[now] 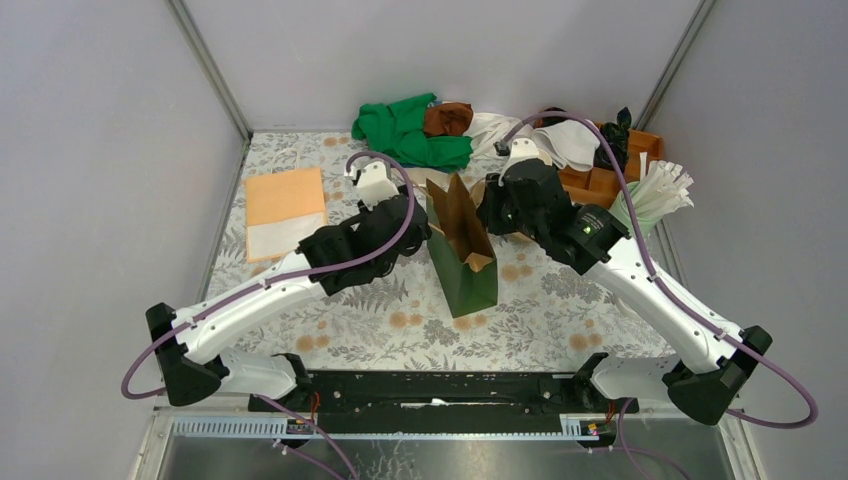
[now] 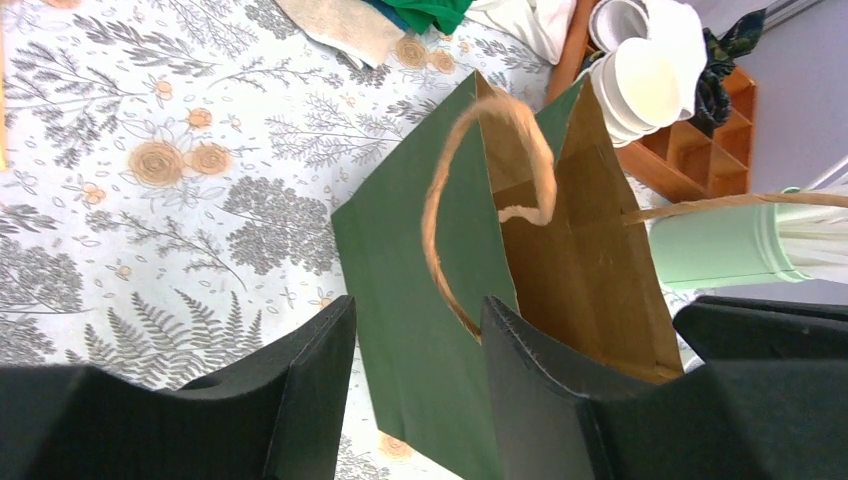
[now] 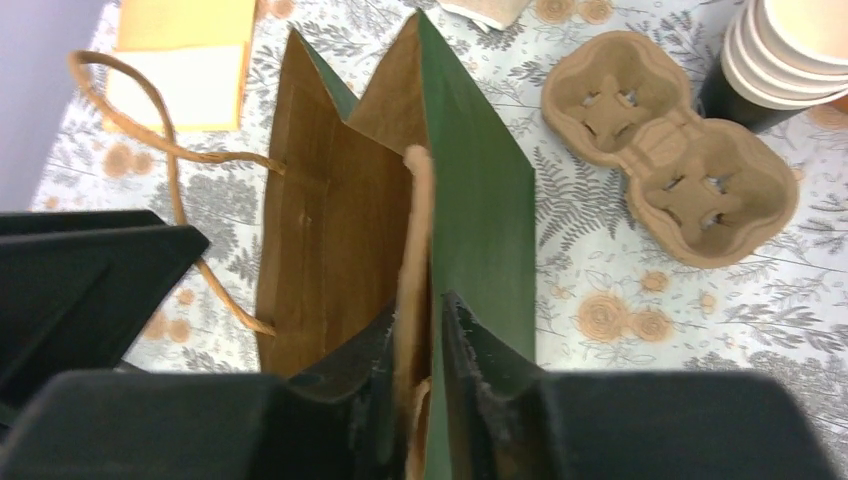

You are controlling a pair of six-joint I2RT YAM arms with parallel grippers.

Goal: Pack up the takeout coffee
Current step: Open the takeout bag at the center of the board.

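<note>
A green paper bag (image 1: 462,265) with a brown inside stands open mid-table between both arms. My left gripper (image 2: 418,305) straddles the bag's left wall (image 2: 420,250); its jaws stand apart and neither touches the paper. It is at the bag's left rim in the top view (image 1: 415,225). My right gripper (image 3: 420,305) sits over the opposite wall (image 3: 480,200). Its jaws are a narrow gap apart, with that wall and a paper handle between them. From above it is at the bag's right rim (image 1: 490,215). I cannot make out the takeout coffee in any view.
A brown pulp cup carrier (image 3: 660,150) lies right of the bag, near a stack of lidless cups (image 3: 790,50). A wooden organiser (image 1: 610,170) and a mint holder (image 2: 720,245) stand at the back right. Green cloth (image 1: 410,130) lies behind, orange and white napkins (image 1: 285,210) to the left.
</note>
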